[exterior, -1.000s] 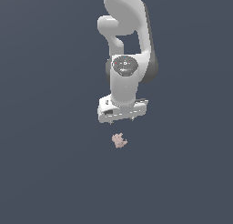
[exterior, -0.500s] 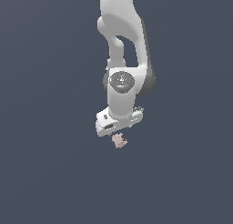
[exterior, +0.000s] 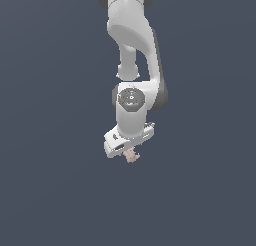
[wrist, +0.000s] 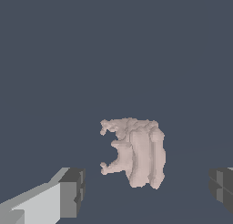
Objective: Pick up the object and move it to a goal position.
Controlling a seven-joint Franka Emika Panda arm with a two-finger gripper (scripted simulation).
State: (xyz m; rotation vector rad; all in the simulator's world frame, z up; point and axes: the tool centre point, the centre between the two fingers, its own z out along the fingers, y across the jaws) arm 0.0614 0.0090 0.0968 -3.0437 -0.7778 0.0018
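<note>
The object [exterior: 132,156] is a tiny pale pinkish-beige lump with a jagged outline, lying on the dark grey floor. In the exterior view my white gripper [exterior: 128,149] hangs right over it and hides its upper part. In the wrist view the object [wrist: 136,151] fills the middle, between my two dark fingertips [wrist: 73,191], which stand wide apart on either side without touching it. The gripper is open and empty.
The dark grey floor [exterior: 55,180] spreads flat all around. My white arm [exterior: 132,50] rises above the gripper toward the top of the exterior view. No goal marker shows.
The gripper has come down from above the object until it sits right over it, and its hand has turned. The object has not moved.
</note>
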